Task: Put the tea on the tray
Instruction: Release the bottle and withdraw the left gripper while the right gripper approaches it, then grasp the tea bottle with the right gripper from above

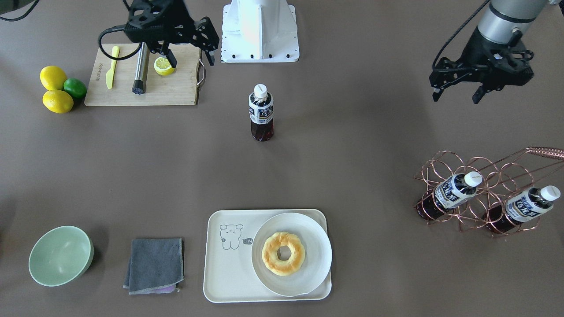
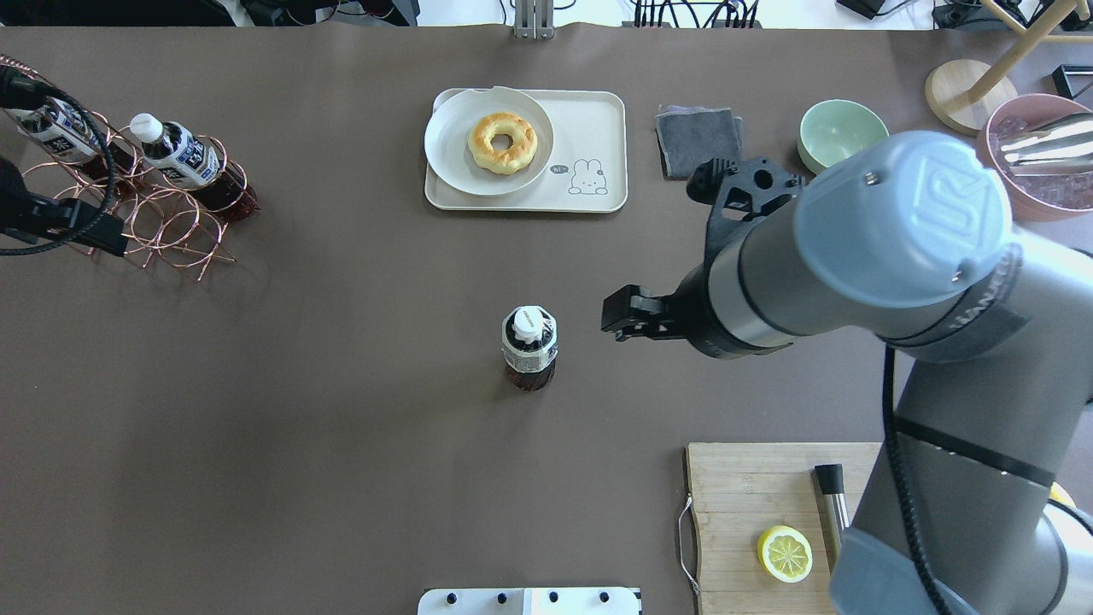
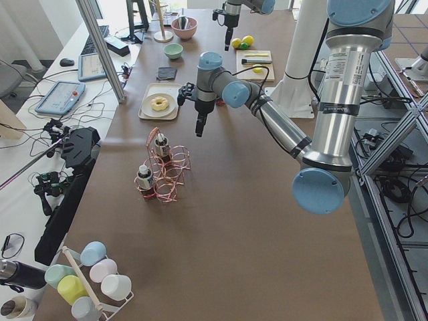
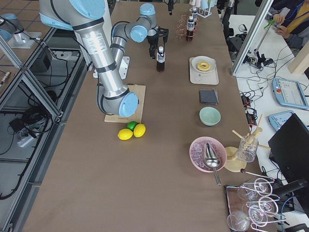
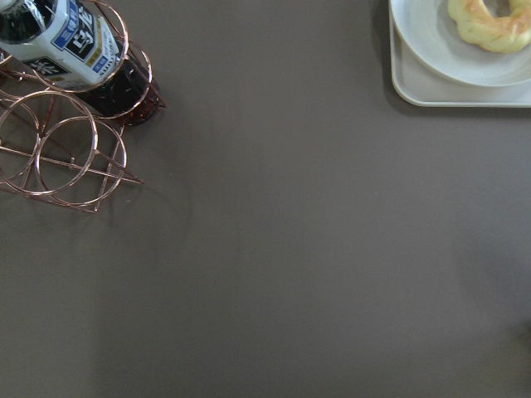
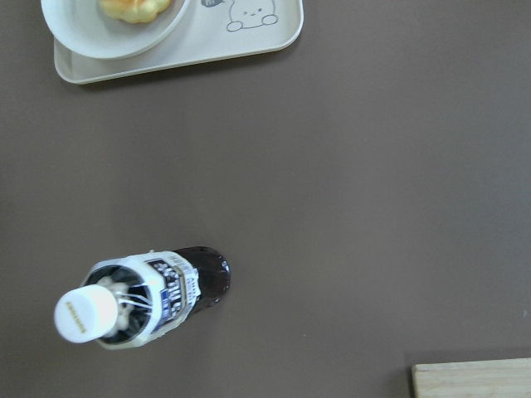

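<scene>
Brown tea (image 1: 261, 113) upright, well apart from tray (image 1: 224, 273); L tool (image 1: 457, 96) & R tool (image 1: 191, 60) both spread wide.

A long table (image 2: 256, 444) under a matte brown cover is taking up the middle of the room, and soft, even light is falling across it, leaving only faint shadows. A white desk (image 3: 27, 214) is running along the side away from the robot's base, with a slanted silver aluminium post (image 3: 100, 47) rising at the edge between the two. On the opposite side a brownish tiled floor (image 4: 24, 203) is showing, crossed by more aluminium frame bars (image 4: 29, 87).
</scene>
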`<state>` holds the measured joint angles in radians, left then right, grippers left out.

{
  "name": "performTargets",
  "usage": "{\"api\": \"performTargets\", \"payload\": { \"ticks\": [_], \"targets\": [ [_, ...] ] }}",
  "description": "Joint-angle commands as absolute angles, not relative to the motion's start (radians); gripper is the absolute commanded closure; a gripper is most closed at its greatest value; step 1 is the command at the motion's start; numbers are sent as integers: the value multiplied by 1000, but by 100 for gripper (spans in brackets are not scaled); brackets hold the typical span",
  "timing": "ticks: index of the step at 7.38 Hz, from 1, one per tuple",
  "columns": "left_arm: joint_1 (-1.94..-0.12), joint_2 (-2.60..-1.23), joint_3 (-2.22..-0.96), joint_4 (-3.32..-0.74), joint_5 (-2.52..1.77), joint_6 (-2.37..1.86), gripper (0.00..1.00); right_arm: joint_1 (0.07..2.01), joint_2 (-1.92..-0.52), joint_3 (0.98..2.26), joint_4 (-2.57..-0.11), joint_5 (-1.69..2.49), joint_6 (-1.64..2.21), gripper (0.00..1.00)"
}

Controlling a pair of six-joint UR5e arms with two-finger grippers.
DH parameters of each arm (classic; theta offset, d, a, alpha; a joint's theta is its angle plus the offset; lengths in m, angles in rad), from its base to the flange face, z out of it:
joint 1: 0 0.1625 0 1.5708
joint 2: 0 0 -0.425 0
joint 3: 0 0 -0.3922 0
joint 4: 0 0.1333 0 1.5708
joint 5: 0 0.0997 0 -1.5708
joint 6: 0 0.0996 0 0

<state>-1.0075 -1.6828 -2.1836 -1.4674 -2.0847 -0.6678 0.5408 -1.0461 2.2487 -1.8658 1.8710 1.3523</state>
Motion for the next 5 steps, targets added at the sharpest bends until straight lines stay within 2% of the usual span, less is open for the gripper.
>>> {"api": "performTargets", "payload": {
  "ticks": [1,4,5],
  "targets": [
    [-1074,-1631,-2184,-1479,-2128,-583,4,454,-857,2119,-1927,1766,1401,10],
    [-1123,-1605,-2198,-1480,-2129,-572,4,445,-774,1992,-1919,1741,1375,11],
    [-1141,-1605,-2201,-1479,-2129,-568,4,442,-761,1964,-1917,1724,1370,17]
  ]
}}
